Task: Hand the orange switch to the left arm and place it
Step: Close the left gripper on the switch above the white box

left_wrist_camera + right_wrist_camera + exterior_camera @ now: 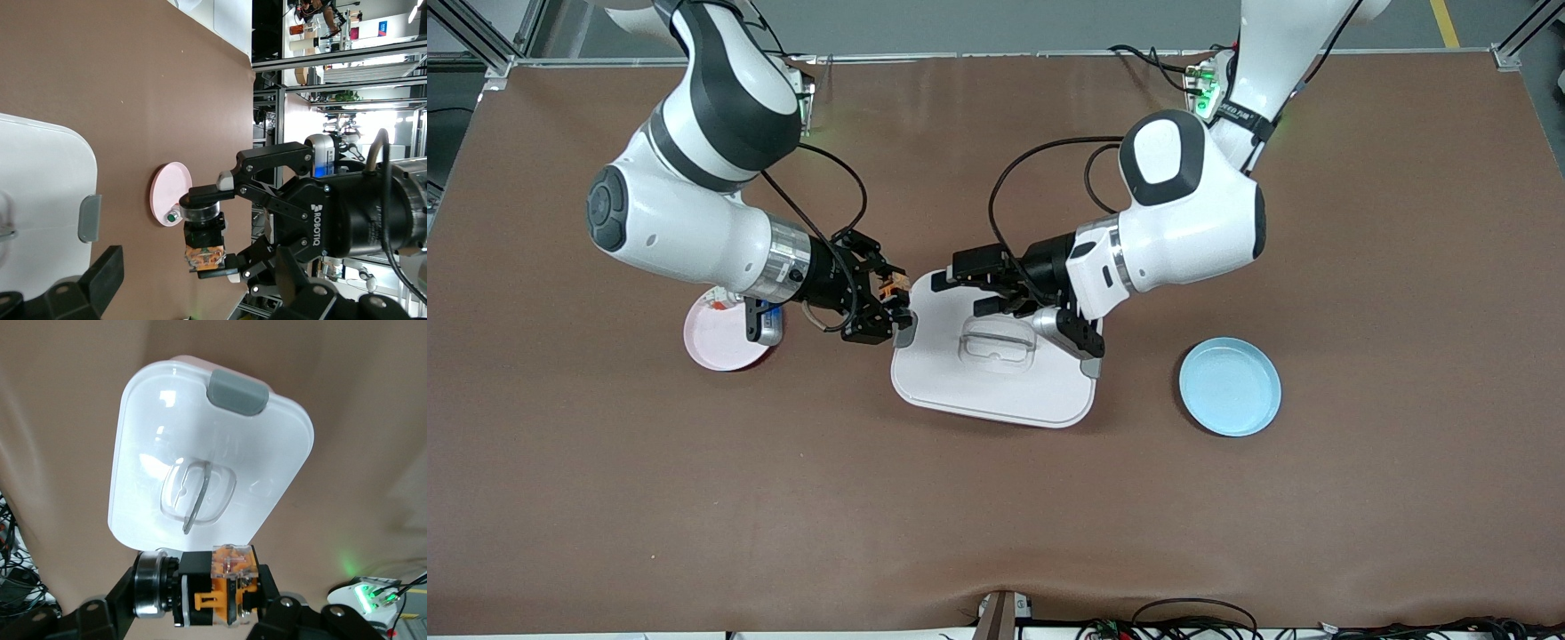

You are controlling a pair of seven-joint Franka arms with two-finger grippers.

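The orange switch (pixel 891 289), a small black block with orange plastic parts, a clear faceted cap and a ribbed round collar, is pinched between the fingers of the right gripper (pixel 893 302). It hangs in the air high above the edge of the box (pixel 996 382) at the right arm's end. The right arm (pixel 694 213) comes down from its base and bends so that its wrist slants steeply down, pointing at the other arm. The left arm (pixel 1183 218) mirrors it, its wrist slanting down over the box lid. The left gripper (pixel 951 289) faces the switch with its black fingers spread apart and nothing between them, just short of it.

The box is white smooth plastic with rounded corners, a recessed clear handle in its lid and grey latches at two ends. A pink plate (pixel 725 336) near the right arm's end carries a small whitish part (pixel 173 216). A light blue plate (pixel 1230 386) lies toward the left arm's end.
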